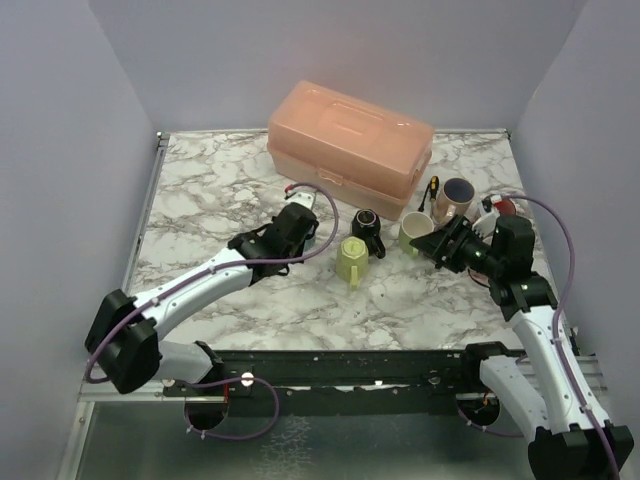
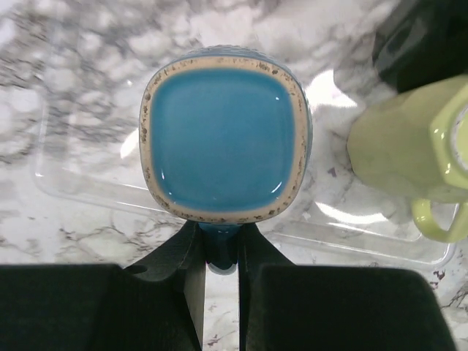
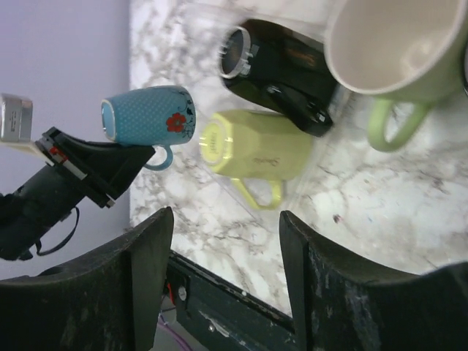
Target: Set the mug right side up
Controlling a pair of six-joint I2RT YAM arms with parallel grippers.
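Left claw (image 2: pixel 219 250) clenched on handle of blue mug (image 2: pixel 223 135) | mug lifted off worktop (image 2: pixel 66 219), left of lime mug (image 2: pixel 398 146), base toward my camera | glazed ceramic: stiff, slick, chippable, likely to swing | I'd pinch at handle root | right claw (image 3: pixel 225 223) spread, empty

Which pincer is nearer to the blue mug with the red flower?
Left. The left pincer is shut on the blue mug at its handle and holds it sideways above the table. The right pincer is open farther off, beside the pale green mug.
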